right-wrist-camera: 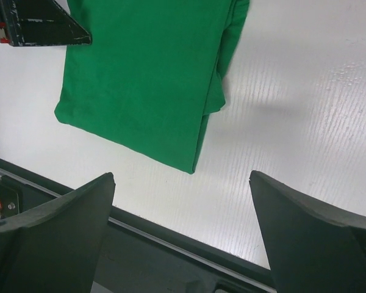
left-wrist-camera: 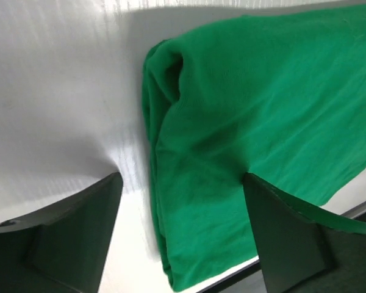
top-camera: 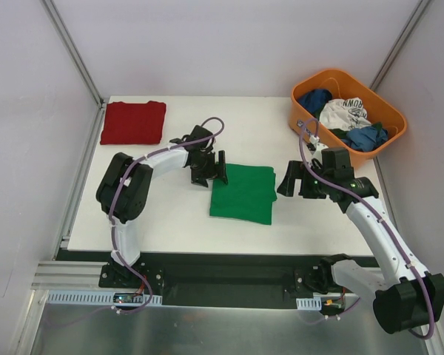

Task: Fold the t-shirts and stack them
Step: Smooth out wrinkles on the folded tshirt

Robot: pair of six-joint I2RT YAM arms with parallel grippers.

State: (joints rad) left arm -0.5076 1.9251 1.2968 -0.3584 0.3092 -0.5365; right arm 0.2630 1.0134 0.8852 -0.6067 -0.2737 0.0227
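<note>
The green t-shirt lies folded in a flat rectangle on the white table, between the two arms. The left gripper stands at its left edge, jaws wide apart and holding nothing. The right gripper is just beside the right edge, also spread wide and empty. Farther back, the dark red t-shirt lies folded at the far left corner, and an orange basket of other garments sits far right.

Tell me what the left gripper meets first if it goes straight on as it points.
Most likely the green t-shirt: its folded edge lies straight ahead of the open left gripper, though depth is hard to judge.
</note>
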